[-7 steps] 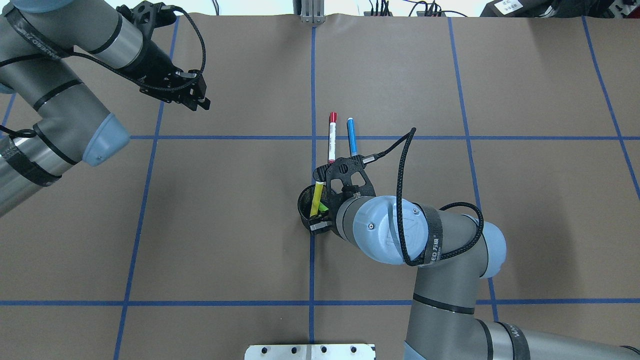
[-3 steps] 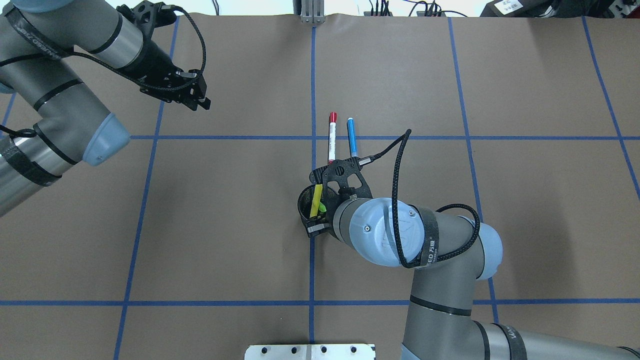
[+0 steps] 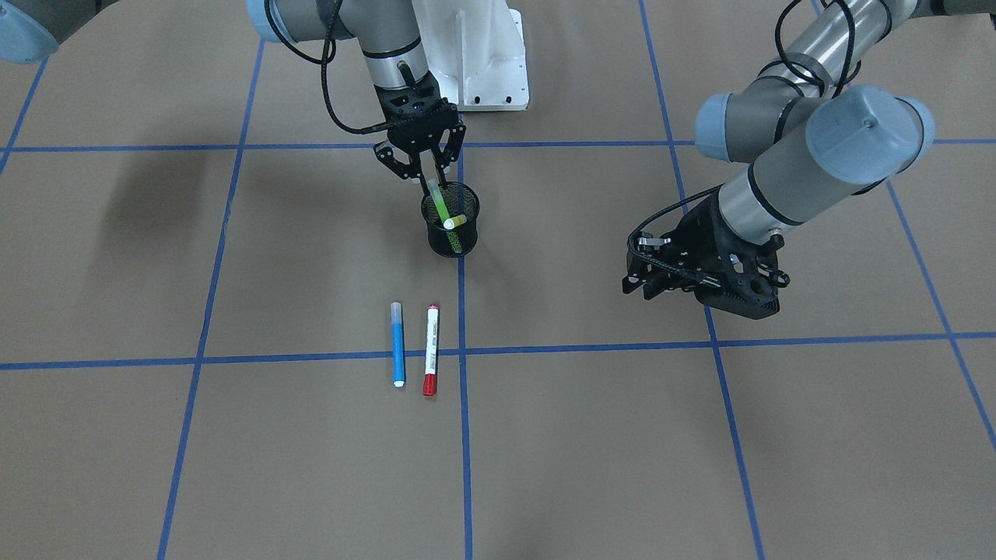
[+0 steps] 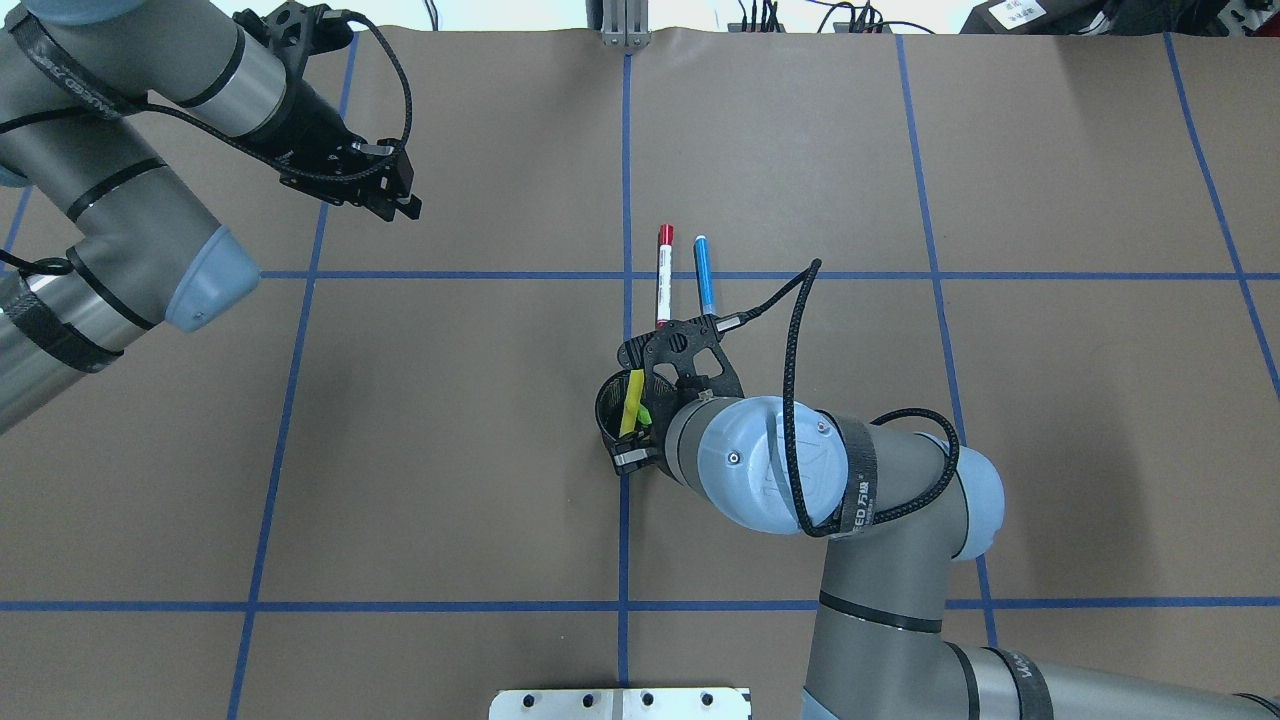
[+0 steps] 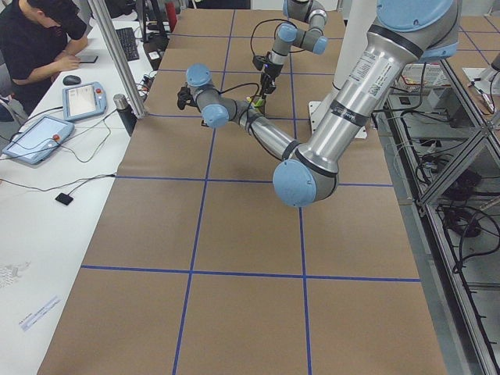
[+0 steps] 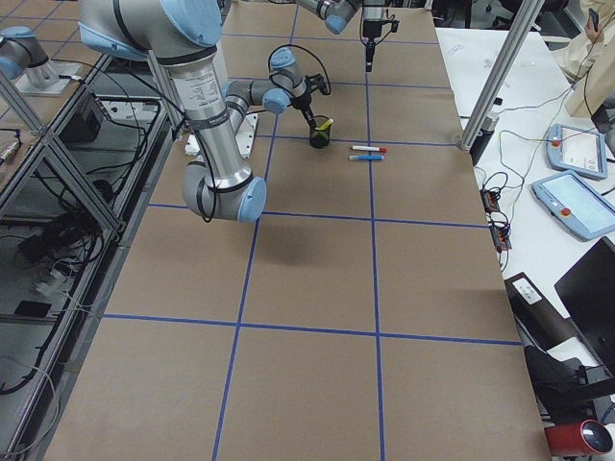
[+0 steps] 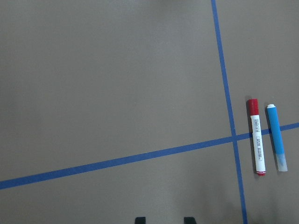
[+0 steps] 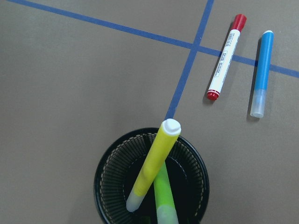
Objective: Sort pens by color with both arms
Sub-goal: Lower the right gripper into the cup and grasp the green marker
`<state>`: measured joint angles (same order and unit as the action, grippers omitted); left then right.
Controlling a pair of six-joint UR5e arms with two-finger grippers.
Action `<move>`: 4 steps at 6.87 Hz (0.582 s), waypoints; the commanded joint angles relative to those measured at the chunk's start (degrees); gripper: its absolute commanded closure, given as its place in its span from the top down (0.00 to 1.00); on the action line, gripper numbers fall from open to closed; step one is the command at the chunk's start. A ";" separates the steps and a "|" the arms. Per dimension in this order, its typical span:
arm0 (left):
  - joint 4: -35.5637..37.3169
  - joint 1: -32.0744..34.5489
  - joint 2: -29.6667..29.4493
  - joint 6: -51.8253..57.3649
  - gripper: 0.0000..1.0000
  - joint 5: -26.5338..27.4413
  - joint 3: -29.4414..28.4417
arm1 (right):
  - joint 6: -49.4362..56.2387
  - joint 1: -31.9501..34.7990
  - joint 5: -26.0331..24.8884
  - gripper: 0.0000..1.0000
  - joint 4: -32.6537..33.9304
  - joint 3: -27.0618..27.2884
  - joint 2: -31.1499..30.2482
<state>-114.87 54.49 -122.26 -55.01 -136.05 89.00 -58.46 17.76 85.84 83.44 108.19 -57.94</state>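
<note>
A black mesh cup (image 3: 451,243) (image 4: 605,410) (image 8: 105,177) stands mid-table with a yellow pen (image 3: 455,222) (image 8: 154,163) and a green pen (image 3: 439,202) (image 8: 163,196) leaning inside it. My right gripper (image 3: 436,185) hangs open just over the cup, its fingers on either side of the green pen's top end. Beyond the cup, a white-barrelled red pen (image 3: 430,350) (image 4: 663,275) and a blue pen (image 3: 398,344) (image 4: 704,272) lie side by side on the paper. My left gripper (image 4: 408,200) (image 3: 636,268) is open and empty, far off to the side above the table.
Blue tape lines divide the brown paper into squares. The white pedestal (image 3: 475,62) stands at the robot's edge behind the cup. A person (image 5: 39,39) sits at a side table with tablets (image 5: 35,139) beyond the far edge.
My right arm has shifted slightly toward the cup and the robot's side, then held still. The left arm and the pens have not moved.
</note>
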 commanded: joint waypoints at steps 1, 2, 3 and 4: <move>0.00 0.00 0.00 -0.01 0.39 0.00 0.03 | 0.01 0.00 0.03 0.25 -0.03 0.09 0.02; 0.00 0.00 0.00 -0.01 0.39 0.00 0.12 | 0.01 0.00 0.12 0.22 -0.29 0.00 0.02; 0.00 0.00 0.00 -0.01 0.39 0.00 0.12 | 0.01 0.00 0.47 0.19 -1.68 -0.09 -0.16; 0.00 0.00 0.00 -0.01 0.39 0.00 0.12 | 0.01 0.00 0.47 0.15 -1.70 -0.09 -0.16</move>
<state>-114.87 54.49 -122.25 -55.02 -136.06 89.11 -58.45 17.75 86.19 82.19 108.15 -58.04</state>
